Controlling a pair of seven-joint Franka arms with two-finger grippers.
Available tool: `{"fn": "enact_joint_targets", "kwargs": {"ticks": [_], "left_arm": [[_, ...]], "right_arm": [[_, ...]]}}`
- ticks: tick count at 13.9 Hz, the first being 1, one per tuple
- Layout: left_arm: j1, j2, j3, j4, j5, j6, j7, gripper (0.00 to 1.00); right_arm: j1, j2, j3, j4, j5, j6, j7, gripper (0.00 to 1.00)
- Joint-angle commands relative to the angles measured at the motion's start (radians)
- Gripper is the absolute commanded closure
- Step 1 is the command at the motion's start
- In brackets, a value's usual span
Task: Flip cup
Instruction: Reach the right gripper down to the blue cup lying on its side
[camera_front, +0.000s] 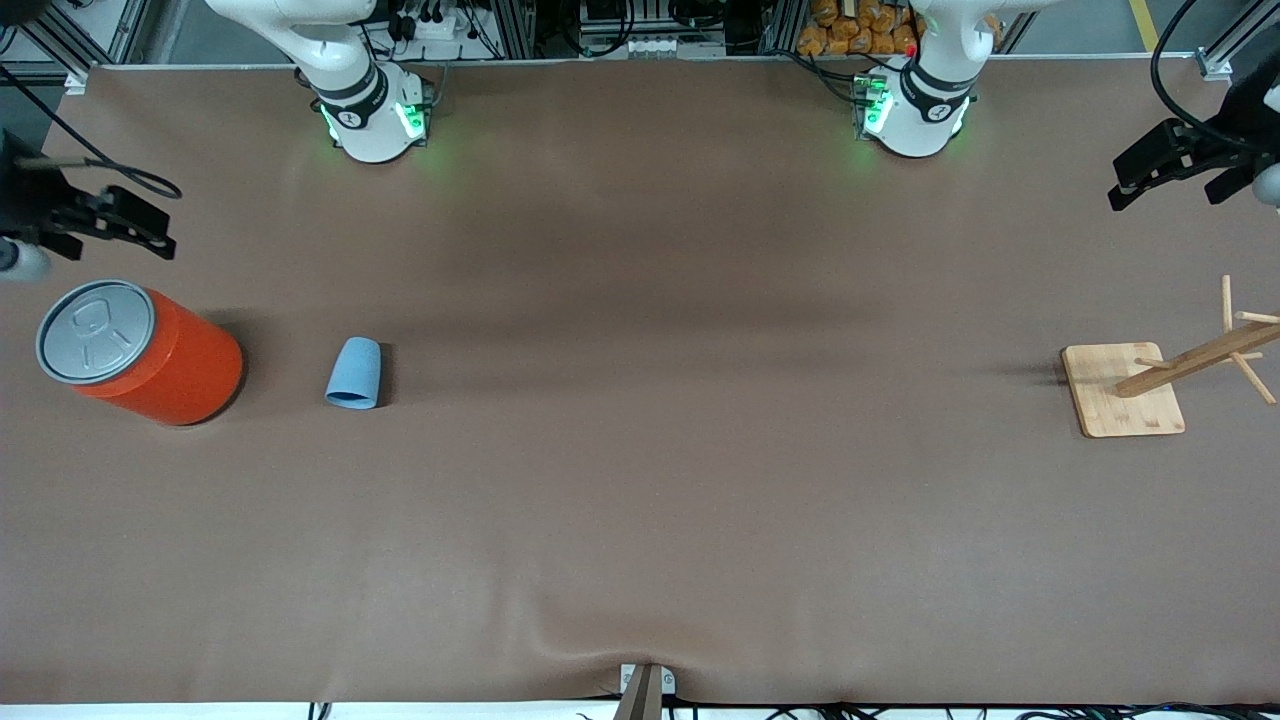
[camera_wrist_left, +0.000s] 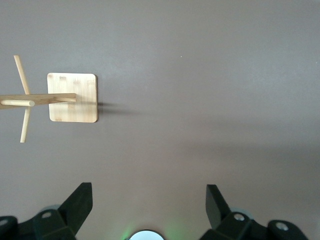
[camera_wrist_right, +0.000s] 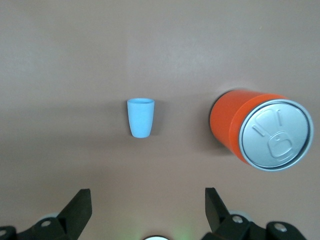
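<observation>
At the left edge of the front view the right gripper (camera_front: 128, 228) hangs in the air with its fingers spread wide and nothing between them, over bare table just above the orange can (camera_front: 140, 352) as that view shows it. Its wrist view confirms this: two dark fingers (camera_wrist_right: 77, 207) stand well apart at the bottom of the frame, with the cup (camera_wrist_right: 140, 117) near the centre and untouched. At the upper right edge of the front view the left gripper (camera_front: 1160, 170) waits, likewise spread and empty, its own fingers (camera_wrist_left: 80, 205) apart at the bottom of the left wrist view, over the table (camera_front: 700, 500) above the wooden rack (camera_front: 1160, 380). The cup (camera_front: 354, 373) lies on its side left of centre in the front view, beside the can but clearly apart from it, toward the right arm's end of the table; its wider rim points down the frame toward the front camera. The can stands upright with its grey lid up. Judgement: the task is not yet begun. No grasp has been made and the cup is not upright; approach, grip, turning and setting down all remain. The right arm looks the likelier one to do it, being the closer.
</observation>
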Motion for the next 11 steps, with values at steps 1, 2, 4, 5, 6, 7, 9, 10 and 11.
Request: {"fn": "enact_joint_targets", "kwargs": {"ticks": [1,2,4,5,6,7,9,10,11], "left_arm": [[0.01,-0.003,-0.004,0.013,0.0,-0.019,0.016,0.0],[0.01,-0.003,-0.004,0.013,0.0,-0.019,0.016,0.0],[0.01,-0.003,-0.004,0.013,0.0,-0.017,0.016,0.0],[0.01,-0.002,-0.004,0.013,0.0,-0.017,0.016,0.0],[0.01,-0.002,-0.004,0.013,0.0,-0.016,0.016,0.0],[0.01,-0.002,-0.004,0.013,0.0,-0.014,0.016,0.0],[0.01,0.0,-0.005,0.013,0.0,-0.011,0.016,0.0],[0.01,0.003,-0.005,0.011,0.0,-0.009,0.016,0.0],[0.009,0.006,-0.005,0.011,0.0,-0.009,0.016,0.0]], "right_arm": [[-0.002,0.107,0.007,-0.021,-0.009,0.01,-0.013,0.0],[0.001,0.121,0.007,-0.068,-0.009,0.048,-0.001,0.0],[-0.008,0.122,0.008,-0.199,0.006,0.169,0.004,0.0],[-0.018,0.122,0.007,-0.257,0.036,0.231,0.002,0.0],[-0.034,0.122,0.007,-0.308,0.049,0.289,0.002,0.0],[-0.037,0.125,0.007,-0.348,0.049,0.333,0.002,0.0],[-0.034,0.142,0.007,-0.412,0.05,0.416,0.004,0.0],[-0.037,0.153,0.007,-0.453,0.055,0.474,0.002,0.0],[-0.04,0.162,0.007,-0.493,0.06,0.53,0.002,0.0]]}}
